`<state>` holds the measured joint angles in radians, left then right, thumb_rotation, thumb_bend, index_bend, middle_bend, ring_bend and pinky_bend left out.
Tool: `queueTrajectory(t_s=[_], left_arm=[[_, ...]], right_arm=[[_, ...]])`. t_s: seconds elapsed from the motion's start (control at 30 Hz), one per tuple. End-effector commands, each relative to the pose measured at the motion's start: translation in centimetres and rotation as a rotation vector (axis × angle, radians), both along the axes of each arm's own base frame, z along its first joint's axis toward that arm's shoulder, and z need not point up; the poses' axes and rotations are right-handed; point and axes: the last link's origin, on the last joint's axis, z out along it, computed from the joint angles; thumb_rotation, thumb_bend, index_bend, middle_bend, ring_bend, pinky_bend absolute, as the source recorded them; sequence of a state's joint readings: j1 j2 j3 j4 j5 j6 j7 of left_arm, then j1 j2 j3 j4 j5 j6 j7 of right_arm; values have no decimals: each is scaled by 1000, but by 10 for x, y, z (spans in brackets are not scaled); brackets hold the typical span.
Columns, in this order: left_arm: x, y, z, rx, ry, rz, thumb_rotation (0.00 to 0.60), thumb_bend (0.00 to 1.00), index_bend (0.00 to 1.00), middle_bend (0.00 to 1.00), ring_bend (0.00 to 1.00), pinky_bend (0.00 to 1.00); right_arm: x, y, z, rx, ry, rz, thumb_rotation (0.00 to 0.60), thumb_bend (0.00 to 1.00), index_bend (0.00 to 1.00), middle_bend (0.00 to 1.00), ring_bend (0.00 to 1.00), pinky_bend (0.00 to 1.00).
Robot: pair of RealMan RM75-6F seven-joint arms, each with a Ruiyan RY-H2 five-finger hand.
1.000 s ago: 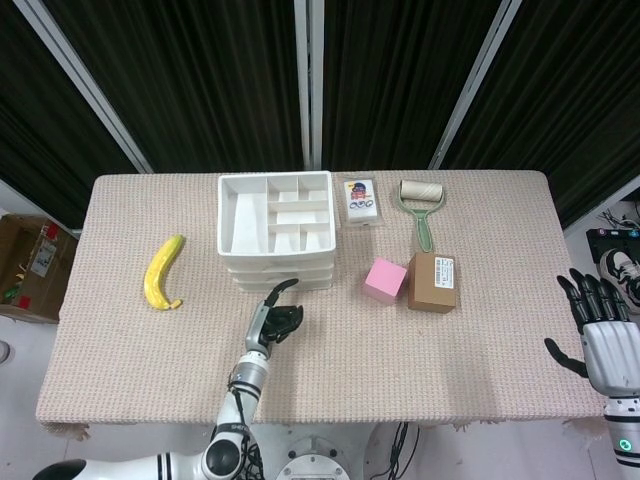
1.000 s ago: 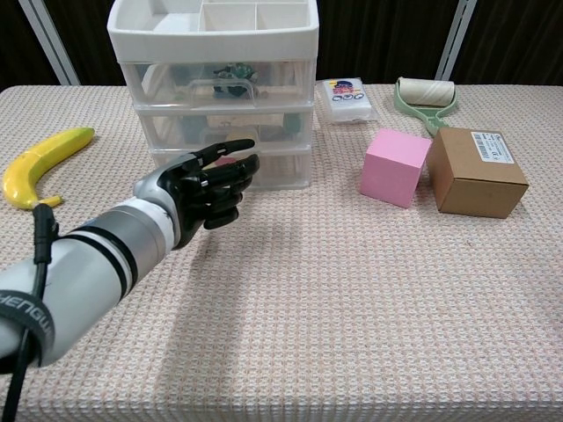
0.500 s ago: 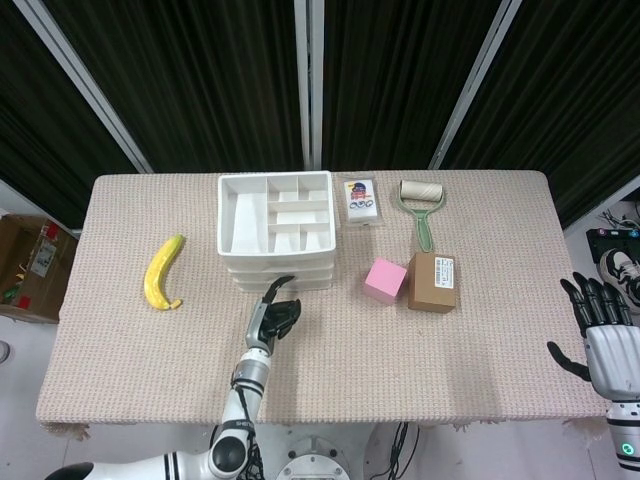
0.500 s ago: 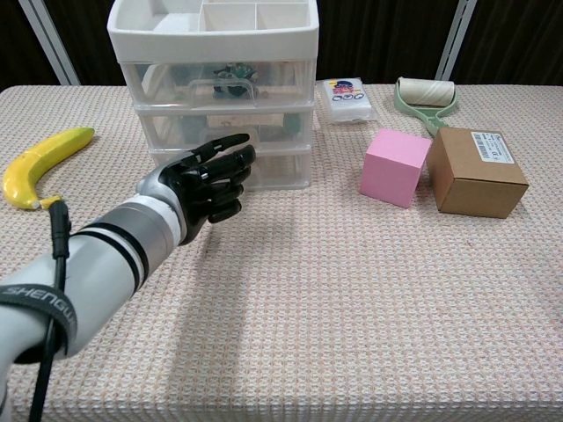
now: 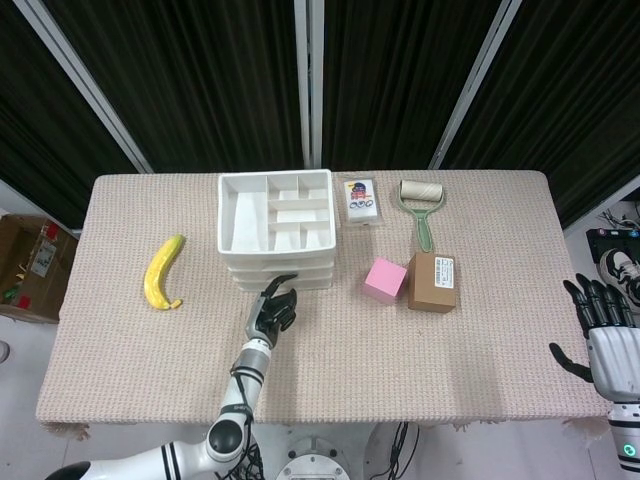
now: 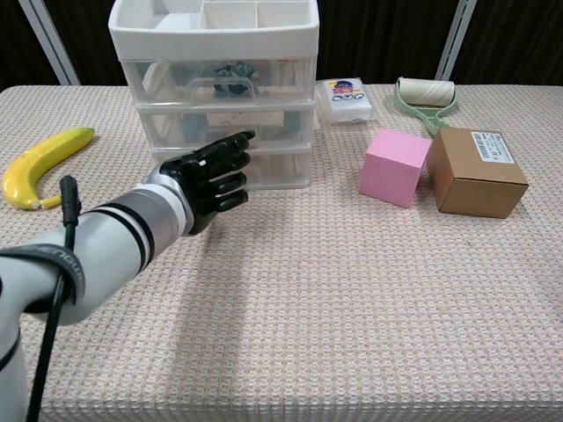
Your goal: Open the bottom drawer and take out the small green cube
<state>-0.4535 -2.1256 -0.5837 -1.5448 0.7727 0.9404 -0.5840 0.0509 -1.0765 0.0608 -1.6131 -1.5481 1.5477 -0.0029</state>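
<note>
Reaching toward the bottom drawer point(image 5: 283, 281) in the head view: left hand point(image 5: 272, 310) just in front of the white drawer unit point(image 5: 275, 213), fingers extended toward its lowest front, grasping nothing. Right hand point(image 5: 604, 335) far off at the bench's right edge, fingers spread, released, well apart from everything. On the bench point(image 5: 480, 350) besides: banana point(image 5: 162, 272) to the left of the unit, pink block point(image 5: 384, 279) and brown box point(image 5: 432, 282) to the right, lint roller point(image 5: 421, 205) and a small packet point(image 5: 360, 198) behind those.

Shifting to the chest view: left hand point(image 6: 211, 176) covering the middle of the bottom drawer point(image 6: 273, 169), fingertips point(image 6: 239, 141) near the seam under the middle drawer point(image 6: 230, 126). Contact with the handle impossible to confirm, the hand hiding it. Bottom drawer closed, flush with the two above. Small green cube not visible in either view; presumably inside the closed drawer, behind the cloudy front.

To do this step well: hook the fingertips under the handle lip at its centre, not at a corner, then pull straight back toward the bench's near edge, level and slow. Risk, as a judgement: a light unit sliding forward with the pull, or the middle drawer catching instead if the fingers sit too high.
</note>
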Motion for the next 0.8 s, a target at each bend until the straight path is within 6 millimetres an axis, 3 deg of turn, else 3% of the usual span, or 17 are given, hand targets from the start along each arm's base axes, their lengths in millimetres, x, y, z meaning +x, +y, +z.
queueTrajectory(t_s=[0.03,0.33,0.7,0.8], left_arm=[[-3,3,1,-2,-1,3,600,514,352,848,956,1000],[-10,-1,1,-15,-2,1,600,525,476,845,957,1000],[-15,-22,-2,-44,2,-5,600,523,477,842,955,1000],[-17,-26,-2,-45,16,-15,600,523,407,829,950,1000]], right_arm=[[0,0,0,2,0,-1,600,133,0,0,0,0],[-1,-2,-3,12,-4,-3,600,132,0,0,0,0],[0,-1,-5,21,-4,2,600,133,0,0,0,0],[0,-1,-5,21,-5,2,600,132,0,0,0,0]])
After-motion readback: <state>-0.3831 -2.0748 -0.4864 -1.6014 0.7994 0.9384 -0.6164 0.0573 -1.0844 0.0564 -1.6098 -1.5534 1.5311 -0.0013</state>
